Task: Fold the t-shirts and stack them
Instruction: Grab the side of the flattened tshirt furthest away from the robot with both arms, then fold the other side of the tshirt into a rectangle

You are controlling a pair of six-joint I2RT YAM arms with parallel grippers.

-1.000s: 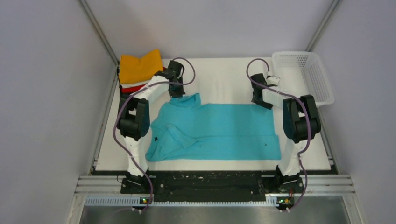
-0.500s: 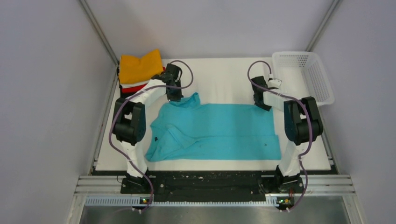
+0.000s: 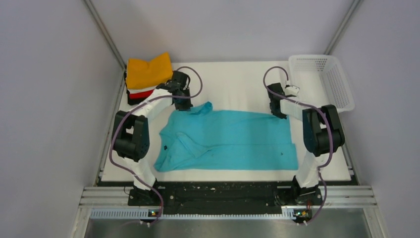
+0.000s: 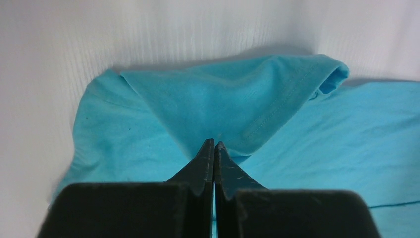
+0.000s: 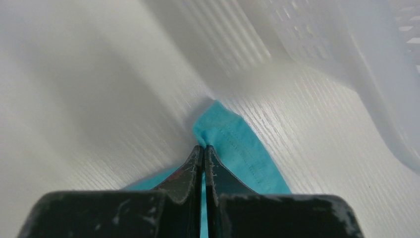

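Observation:
A turquoise t-shirt [image 3: 228, 139] lies spread across the middle of the white table. My left gripper [image 3: 184, 105] is shut on its far left part by the sleeve [image 4: 237, 99], cloth pinched between the black fingers [image 4: 200, 166]. At the far right corner [image 5: 233, 136] of the shirt my right gripper [image 3: 278, 113] is shut on the hem, the cloth bunched at the fingertips [image 5: 195, 163]. Folded t-shirts are stacked at the back left, an orange one [image 3: 147, 70] on top with white, red and black edges beneath [image 3: 141, 93].
A white perforated plastic basket [image 3: 324, 79] stands at the back right, close to the right arm, and shows blurred in the right wrist view [image 5: 356, 59]. Grey walls close in both sides. A black rail runs along the table's near edge [image 3: 223, 191].
The right gripper has closed on the shirt's far right corner. The left gripper, still shut on the cloth, has shifted slightly toward the table's near edge.

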